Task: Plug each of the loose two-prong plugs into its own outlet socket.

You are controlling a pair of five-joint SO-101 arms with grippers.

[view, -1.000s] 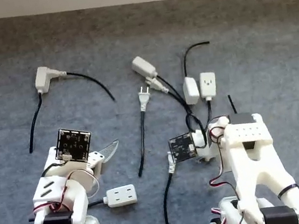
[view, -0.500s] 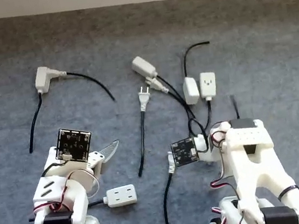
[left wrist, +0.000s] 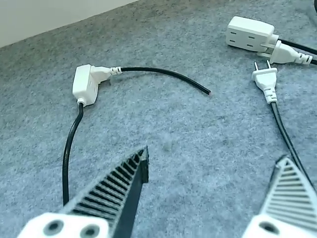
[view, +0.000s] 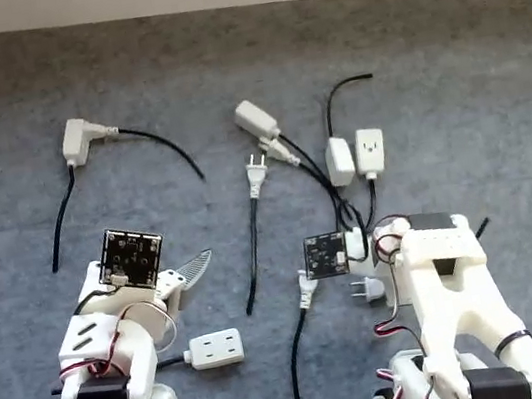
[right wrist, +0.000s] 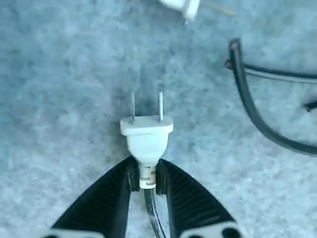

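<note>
Plug (right wrist: 147,135) sits pinched at its cord end in the right end effector (right wrist: 145,174), prongs pointing away from it; left end effector (left wrist: 214,161) gapes wide.

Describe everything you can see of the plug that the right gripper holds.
The white two-prong plug looks like moulded plastic: a flat flange, a tapering body and two thin metal prongs pointing away from the right gripper. The fingers pinch its narrow neck, and its black cord runs back between them. It lies level over the grey carpet, in no socket.
</note>
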